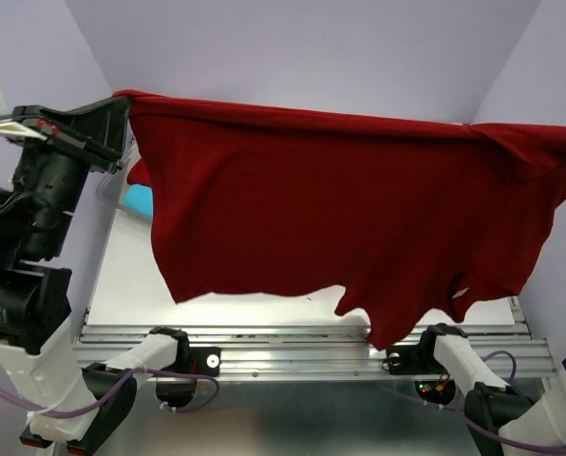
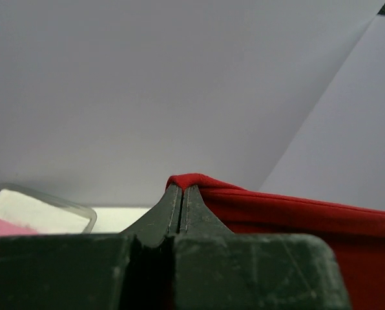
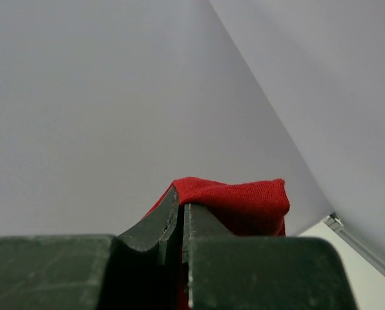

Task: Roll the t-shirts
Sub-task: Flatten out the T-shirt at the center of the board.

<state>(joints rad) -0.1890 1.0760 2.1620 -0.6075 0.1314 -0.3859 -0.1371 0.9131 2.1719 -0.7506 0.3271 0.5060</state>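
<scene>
A large dark red t-shirt (image 1: 340, 209) hangs spread wide in the air above the table, its lower edge dangling near the front. My left gripper (image 1: 122, 103) is shut on its upper left corner; the left wrist view shows the jaws (image 2: 181, 187) closed with red cloth (image 2: 296, 213) pinched at the tips. My right gripper (image 3: 181, 199) is shut on the other top corner (image 3: 244, 200); it lies past the right edge of the top view. A cyan shirt (image 1: 139, 200) and a bit of another red one (image 1: 139, 175) peek out behind the hanging shirt.
A clear plastic tub (image 2: 50, 201) at the back left holds a white shirt (image 2: 31, 213) and a pink shirt (image 2: 2, 227). The white table top (image 1: 131, 285) shows under the shirt. A metal rail (image 1: 292, 338) runs along the near edge. Lilac walls close in on three sides.
</scene>
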